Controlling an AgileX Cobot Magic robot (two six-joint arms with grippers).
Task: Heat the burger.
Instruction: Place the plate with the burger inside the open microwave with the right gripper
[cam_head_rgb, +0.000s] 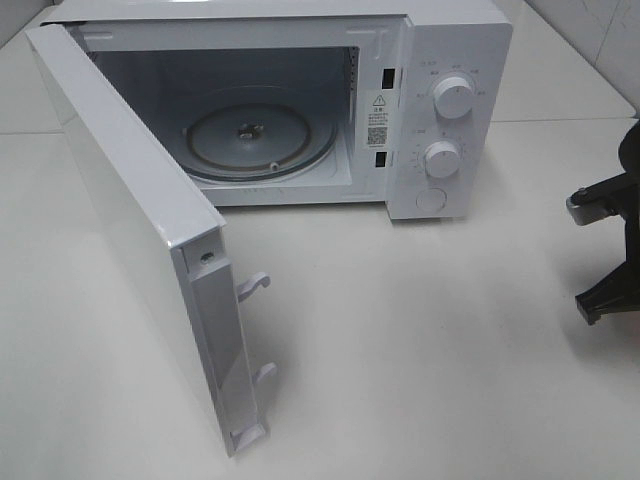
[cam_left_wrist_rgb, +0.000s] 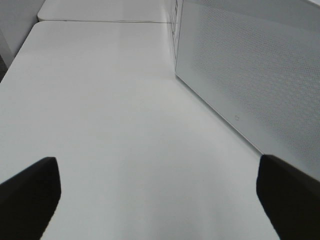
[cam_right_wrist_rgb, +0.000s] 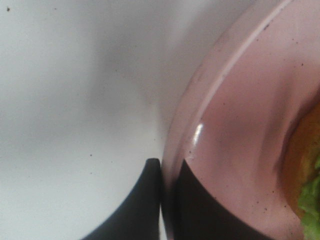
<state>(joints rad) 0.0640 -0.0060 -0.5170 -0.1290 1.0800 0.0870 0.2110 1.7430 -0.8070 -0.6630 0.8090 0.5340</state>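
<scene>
The white microwave (cam_head_rgb: 450, 60) stands at the back of the table with its door (cam_head_rgb: 120, 200) swung wide open and the glass turntable (cam_head_rgb: 255, 140) bare inside. In the right wrist view my right gripper (cam_right_wrist_rgb: 167, 167) is shut on the rim of a pink plate (cam_right_wrist_rgb: 240, 125), one finger on each side of the rim. The burger (cam_right_wrist_rgb: 305, 165), with its bun and green lettuce, lies on that plate. The plate and burger are outside the high view; only part of the right arm (cam_head_rgb: 610, 240) shows at its right edge. My left gripper (cam_left_wrist_rgb: 157, 200) is open and empty above the table.
The open door juts toward the table's front on the left; its perforated outer face (cam_left_wrist_rgb: 250, 75) stands close beside my left gripper. Two knobs (cam_head_rgb: 452, 98) and a round button (cam_head_rgb: 431, 200) sit on the microwave's right panel. The white tabletop (cam_head_rgb: 420, 340) lies in front of the microwave.
</scene>
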